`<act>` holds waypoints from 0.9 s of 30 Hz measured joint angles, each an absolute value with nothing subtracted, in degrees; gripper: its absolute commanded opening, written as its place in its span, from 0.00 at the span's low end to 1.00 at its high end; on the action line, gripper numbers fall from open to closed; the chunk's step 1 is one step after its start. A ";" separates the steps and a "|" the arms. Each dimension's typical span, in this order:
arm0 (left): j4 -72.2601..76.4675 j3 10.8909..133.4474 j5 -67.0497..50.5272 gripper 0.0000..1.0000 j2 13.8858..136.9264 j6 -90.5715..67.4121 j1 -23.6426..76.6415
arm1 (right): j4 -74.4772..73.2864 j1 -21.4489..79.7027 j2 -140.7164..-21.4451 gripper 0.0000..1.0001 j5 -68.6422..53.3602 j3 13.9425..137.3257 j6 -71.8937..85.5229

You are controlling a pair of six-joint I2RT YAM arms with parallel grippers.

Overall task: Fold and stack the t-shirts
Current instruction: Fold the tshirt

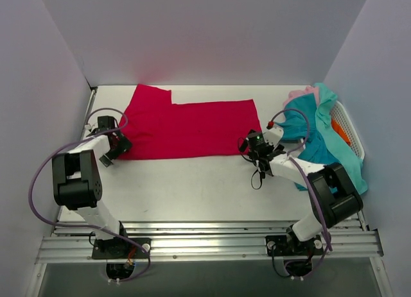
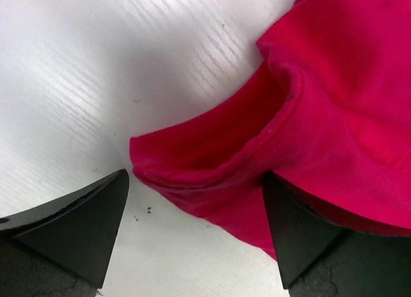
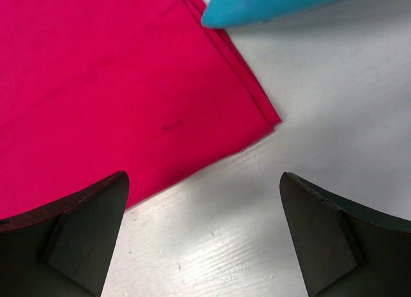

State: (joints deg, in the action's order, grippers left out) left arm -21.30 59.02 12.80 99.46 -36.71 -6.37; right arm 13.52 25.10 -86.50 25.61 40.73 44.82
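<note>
A crimson red t-shirt lies spread flat across the back middle of the table. My left gripper stands open at the shirt's near left corner. In the left wrist view a rolled hem of the red shirt lies between the open fingers. At the shirt's near right corner my right gripper is open too. The right wrist view shows the red corner just ahead of the gripper, with bare table between the fingers. Teal t-shirts and a pale pink one are heaped at the right.
A white slotted basket stands against the right wall under the heap, with something orange inside. A teal fold lies close beyond the red corner. White walls close in the table on three sides.
</note>
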 measured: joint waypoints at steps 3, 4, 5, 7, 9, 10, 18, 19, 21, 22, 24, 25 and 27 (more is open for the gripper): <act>-21.65 61.12 12.49 0.80 101.32 -35.57 -6.74 | 13.76 25.10 -89.03 1.00 24.97 40.84 44.86; -21.69 61.91 12.25 0.60 102.02 -35.20 -6.92 | 13.78 25.10 -89.49 1.00 24.75 40.88 44.88; -21.67 62.57 11.99 0.41 102.63 -35.00 -7.20 | 13.87 25.08 -89.76 1.00 24.58 40.99 44.88; -21.32 63.44 10.92 0.24 103.79 -34.09 -7.81 | 13.93 25.06 -89.93 0.99 24.34 41.52 44.82; -21.04 64.01 9.39 0.14 104.33 -33.71 -8.49 | 14.37 24.77 -90.06 0.92 23.81 42.39 44.77; -20.86 64.03 8.80 0.11 104.38 -33.71 -8.80 | 14.94 24.56 -90.28 0.89 23.53 42.76 44.73; -20.56 64.03 6.61 0.02 104.40 -33.32 -9.54 | 18.63 20.97 -94.24 0.83 20.01 43.20 45.60; -20.56 64.03 6.55 0.02 104.40 -33.30 -9.54 | 18.59 20.67 -94.41 0.84 19.97 43.16 45.95; -20.53 64.03 6.50 0.02 104.40 -33.23 -9.54 | 19.14 20.67 -94.19 0.83 20.01 42.48 46.52; -20.51 64.03 6.46 0.02 104.40 -33.21 -9.54 | 19.55 20.71 -94.04 0.83 20.03 41.76 46.72; -20.49 64.03 6.35 0.02 104.40 -33.19 -9.54 | 20.53 20.71 -93.78 0.82 20.53 40.58 46.89; -20.47 64.05 6.26 0.02 104.40 -33.19 -9.58 | 20.69 20.71 -93.73 0.82 20.60 40.53 46.98; -20.45 64.03 6.13 0.02 104.40 -33.19 -9.58 | 20.91 20.71 -93.86 0.78 20.69 40.53 47.18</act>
